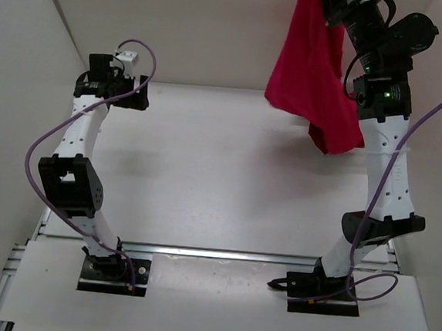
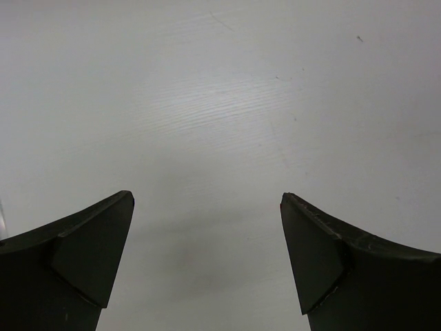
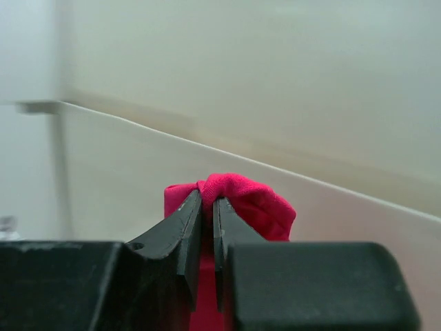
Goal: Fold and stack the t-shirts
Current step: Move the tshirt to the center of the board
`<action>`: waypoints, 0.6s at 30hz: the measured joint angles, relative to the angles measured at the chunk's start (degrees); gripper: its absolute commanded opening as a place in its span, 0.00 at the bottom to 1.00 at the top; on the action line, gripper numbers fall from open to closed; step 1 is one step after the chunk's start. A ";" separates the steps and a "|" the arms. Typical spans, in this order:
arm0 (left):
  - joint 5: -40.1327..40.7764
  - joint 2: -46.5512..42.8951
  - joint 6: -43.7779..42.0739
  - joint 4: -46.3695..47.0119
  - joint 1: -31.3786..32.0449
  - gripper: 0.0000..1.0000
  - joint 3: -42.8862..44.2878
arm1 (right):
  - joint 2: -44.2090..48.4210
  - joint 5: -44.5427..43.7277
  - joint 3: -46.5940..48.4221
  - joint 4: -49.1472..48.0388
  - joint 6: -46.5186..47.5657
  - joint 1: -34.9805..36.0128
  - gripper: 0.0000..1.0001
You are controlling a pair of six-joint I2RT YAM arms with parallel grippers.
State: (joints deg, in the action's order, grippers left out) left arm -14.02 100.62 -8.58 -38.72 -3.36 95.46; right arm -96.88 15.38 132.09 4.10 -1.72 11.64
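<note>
Counter: bare white under both arms in the top view; wide enough for spreading, yet a poor landing for cloth dropped in a heap, since a crumpled fall would bury hems and sleeves and likely cost a fresh hunt for corners.
T-shirt: bright pinkish-red, dangling in the air at the far right, over the back of the counter, lowest tip apart from the surface; bunched and twisted rather than flat, so likely to land doubled over itself if lowered straight down. No other shirt in view.
Right end effector: raised high, clamped together on a small gather of the t-shirt; thin bite close to the tips, hence a risk of cloth slipping free under its own weight or a quick swing.
Left end effector: spread wide apart, holding nothing, hovering over bare counter at the far left, well apart from the cloth; long reach needed for a second corner, with a chance of catching several layers or missing a swaying hem.
Pinched bunch: wad poking past the tips; impossible to tell which part of the garment, hence doubt about a clean spread.
</note>
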 measured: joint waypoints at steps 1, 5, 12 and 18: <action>0.13 -0.63 0.00 0.31 -0.70 0.99 0.07 | 0.00 2.27 0.35 -1.33 -1.36 0.87 0.00; 0.28 -2.69 0.02 1.36 -1.92 0.99 0.11 | 0.00 8.63 0.90 -5.92 -7.39 1.57 0.00; 0.35 -3.65 0.02 2.03 -3.43 0.99 0.52 | 0.13 10.62 -1.73 -10.14 -15.37 -1.27 0.00; 1.31 -3.65 -2.12 1.18 -2.27 0.98 0.70 | 5.70 7.13 -23.34 -6.03 -14.23 -4.37 0.91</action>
State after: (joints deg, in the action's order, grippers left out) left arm -12.71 96.97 -10.70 -37.54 -5.63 96.16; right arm -91.18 22.50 108.75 -1.93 -15.94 7.27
